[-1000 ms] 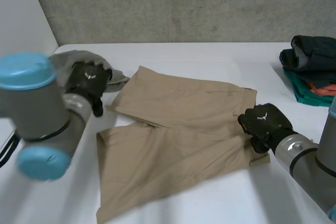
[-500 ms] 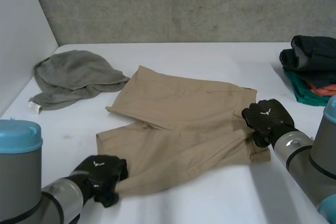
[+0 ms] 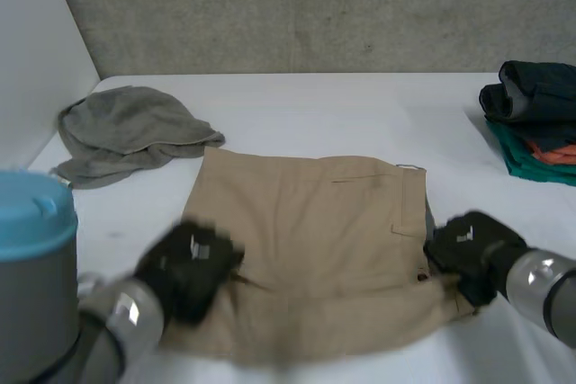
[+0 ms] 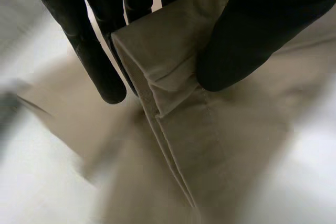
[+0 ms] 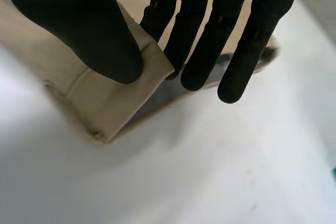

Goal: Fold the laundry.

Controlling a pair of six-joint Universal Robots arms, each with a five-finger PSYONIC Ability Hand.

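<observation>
Whereas splayed open half a second ago, now with the near leg being lifted to fold mid white table (image 3: 360, 114): tan cotton shorts (image 3: 315, 240), leg hem pinched in left hand (image 3: 189, 267), waistband corner pinched in right hand (image 3: 472, 254). Reads as first fold under way.

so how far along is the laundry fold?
Done: a folded pile sits at the table's right edge. In hand: the tan shorts are not yet doubled, the near leg being lifted to fold; the left hand pinches the leg-hem end, the right hand the waistband corner. Left: likely another fold of the shorts, then the crumpled grey garment at far left.
</observation>
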